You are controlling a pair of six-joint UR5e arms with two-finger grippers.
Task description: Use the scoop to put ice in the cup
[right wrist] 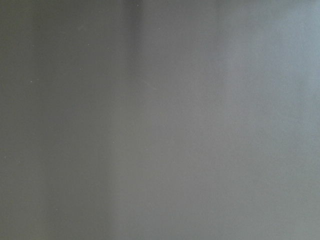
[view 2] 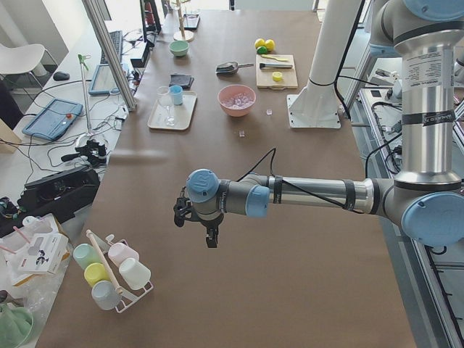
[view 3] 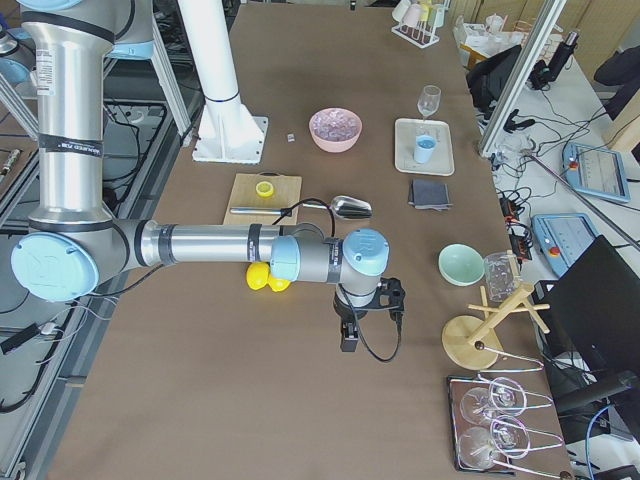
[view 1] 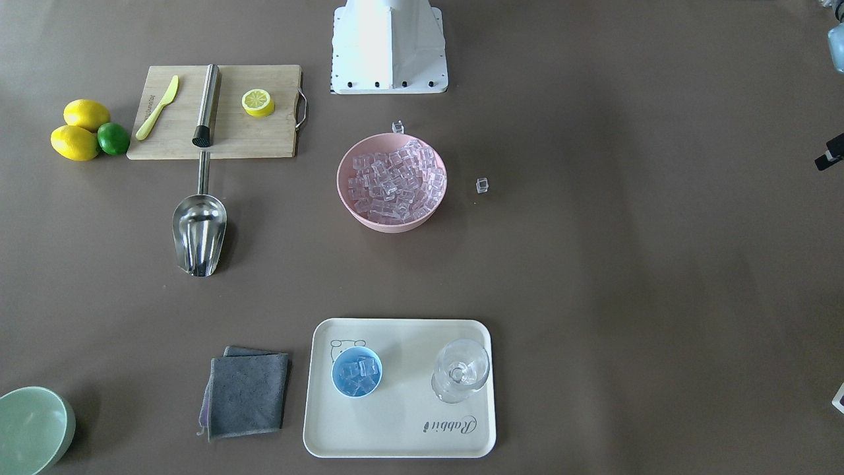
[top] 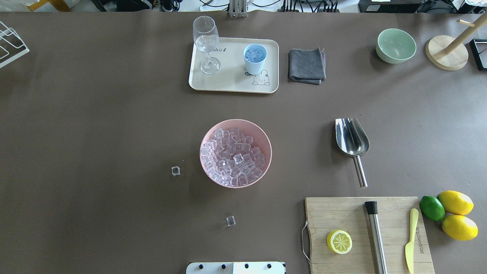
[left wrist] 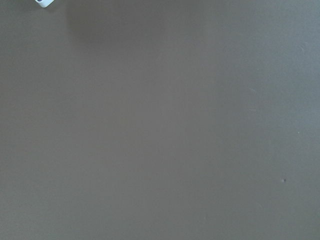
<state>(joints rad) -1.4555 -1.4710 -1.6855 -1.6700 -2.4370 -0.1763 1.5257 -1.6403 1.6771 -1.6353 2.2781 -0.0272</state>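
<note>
Right gripper point(view 3: 348, 338) well apart from scoop point(view 3: 351, 207)

two lemons point(top: 455, 202), one lime point(top: 432, 208), two bowls point(top: 270, 152), two loose cubes point(top: 175, 171) (ice)

We see a plain brown table point(top: 95, 152). The bowl point(view 1: 395, 225) is salmon pink, and the ice point(view 1: 392, 181) in it is clear and glassy. Beyond the bowl, the tray point(top: 228, 82) is cream with a dark-lined rabbit drawing and script lettering, and the cup point(top: 255, 64) is light blue. To the bowl's right as the robot faces, the scoop point(top: 352, 139) is mirror-bright steel, the board point(top: 342, 213) pale grained wood, the lemons point(top: 455, 202) yellow and the lime point(top: 432, 208) green.
</note>
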